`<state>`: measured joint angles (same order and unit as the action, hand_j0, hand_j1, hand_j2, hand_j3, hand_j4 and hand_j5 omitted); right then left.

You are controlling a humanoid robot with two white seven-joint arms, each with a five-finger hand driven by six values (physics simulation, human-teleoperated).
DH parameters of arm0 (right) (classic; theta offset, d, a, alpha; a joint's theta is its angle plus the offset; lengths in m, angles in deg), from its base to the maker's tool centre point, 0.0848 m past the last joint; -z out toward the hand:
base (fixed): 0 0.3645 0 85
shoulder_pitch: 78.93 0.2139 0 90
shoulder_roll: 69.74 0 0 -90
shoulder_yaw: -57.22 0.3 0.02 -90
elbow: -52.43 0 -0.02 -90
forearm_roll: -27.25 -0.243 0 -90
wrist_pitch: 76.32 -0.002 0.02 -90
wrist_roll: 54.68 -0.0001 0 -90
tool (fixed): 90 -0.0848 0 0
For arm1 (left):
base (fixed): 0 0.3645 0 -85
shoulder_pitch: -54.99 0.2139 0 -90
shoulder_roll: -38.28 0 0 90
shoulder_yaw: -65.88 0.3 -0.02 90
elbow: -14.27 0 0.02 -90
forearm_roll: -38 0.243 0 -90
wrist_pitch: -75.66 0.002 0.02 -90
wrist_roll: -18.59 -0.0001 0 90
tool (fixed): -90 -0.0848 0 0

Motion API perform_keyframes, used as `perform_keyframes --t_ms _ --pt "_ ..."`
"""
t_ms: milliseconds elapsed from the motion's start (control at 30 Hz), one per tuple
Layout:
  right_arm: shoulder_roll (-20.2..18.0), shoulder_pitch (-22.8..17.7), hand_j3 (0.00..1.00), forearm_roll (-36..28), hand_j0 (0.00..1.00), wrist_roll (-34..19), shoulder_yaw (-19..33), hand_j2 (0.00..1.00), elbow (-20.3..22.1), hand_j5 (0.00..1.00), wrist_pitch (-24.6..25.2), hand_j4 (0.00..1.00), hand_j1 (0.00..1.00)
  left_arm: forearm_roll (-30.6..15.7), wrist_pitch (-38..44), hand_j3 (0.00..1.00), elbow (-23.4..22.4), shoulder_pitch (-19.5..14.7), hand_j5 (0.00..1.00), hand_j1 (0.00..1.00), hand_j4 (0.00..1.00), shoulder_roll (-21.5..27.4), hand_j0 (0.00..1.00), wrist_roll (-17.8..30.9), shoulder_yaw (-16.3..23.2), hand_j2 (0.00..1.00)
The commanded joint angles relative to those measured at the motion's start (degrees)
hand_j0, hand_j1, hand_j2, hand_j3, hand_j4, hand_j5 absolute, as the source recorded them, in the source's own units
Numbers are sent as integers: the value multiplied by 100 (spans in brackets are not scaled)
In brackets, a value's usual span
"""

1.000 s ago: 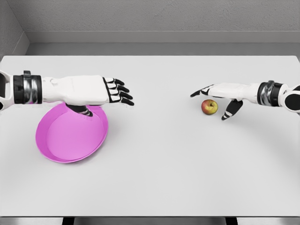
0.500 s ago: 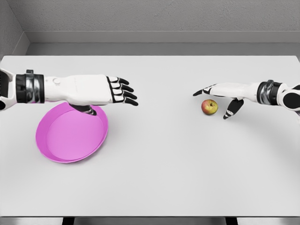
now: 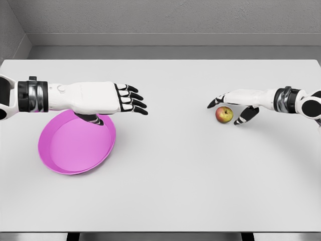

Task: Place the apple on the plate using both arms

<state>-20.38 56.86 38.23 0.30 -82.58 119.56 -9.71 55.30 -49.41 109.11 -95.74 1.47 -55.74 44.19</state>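
Red-yellow round apple (image 3: 224,114) sits on the white tabletop (image 3: 175,175), just under my right hand (image 3: 239,100), whose fingers are spread and empty. My left hand (image 3: 113,98), relaxed, hovers at the shallow pink plate's (image 3: 75,150) one o'clock, far off at the apple's nine o'clock.

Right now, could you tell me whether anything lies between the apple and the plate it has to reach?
Nothing stands on the bare table between the apple and the pink plate. Only the left hand hovers over the plate's far rim, open. The right hand is spread over the apple.
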Motion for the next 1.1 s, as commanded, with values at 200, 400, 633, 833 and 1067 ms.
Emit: perform_keyframes --t_ms 200,400,633,833,1067 --pt "13 0 70 -34 70 2 5 70 2 70 -34 70 70 -34 7 100 -1 0 100 100 100 -28 100 24 -11 100" --pt "65 0 65 -34 65 2 5 65 2 65 -42 65 65 -34 7 100 8 9 100 100 100 -36 100 33 -11 100" --pt "74 -18 55 -87 55 2 14 55 11 55 -200 55 55 -34 7 100 -1 9 100 100 100 -36 100 33 -11 100" --pt "65 -26 38 -148 38 2 32 38 11 38 -438 38 38 -34 7 100 8 0 100 100 100 -28 100 33 -11 100" --pt "118 -9 34 -1054 34 2 -337 34 1442 34 -930 34 34 -34 7 100 8 9 100 100 100 -28 100 33 -20 100"
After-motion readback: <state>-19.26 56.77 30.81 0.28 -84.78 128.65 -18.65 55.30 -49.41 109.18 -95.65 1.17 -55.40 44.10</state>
